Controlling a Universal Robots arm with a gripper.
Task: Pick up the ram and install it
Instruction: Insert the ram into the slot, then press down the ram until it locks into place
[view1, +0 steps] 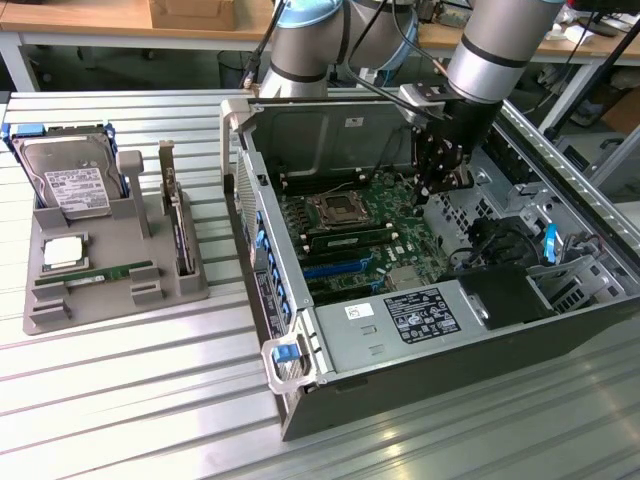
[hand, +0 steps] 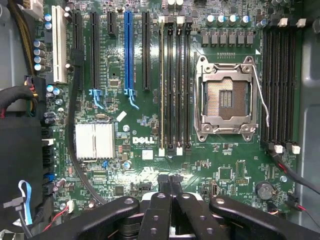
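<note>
A long, thin green ram (view1: 95, 272) lies flat in the grey tray (view1: 120, 300) at the exterior view's left, far from the arm. My gripper (view1: 441, 186) hangs inside the open computer case over the motherboard (view1: 370, 225), to the right of the processor socket in the exterior view. In the wrist view my gripper (hand: 170, 181) is shut, its fingertips (hand: 162, 180) pressed together with nothing between them. Seen edge-on, another thin stick (hand: 161, 85) stands seated in a memory slot beside the empty socket (hand: 227, 97).
The tray also carries a hard drive (view1: 72, 180), a square silver processor chip (view1: 62, 252) and an upright card with a metal bracket (view1: 178, 225). Case walls (view1: 330, 125) ring the board. Black cables (view1: 500, 240) and a power supply (view1: 420, 315) crowd the case.
</note>
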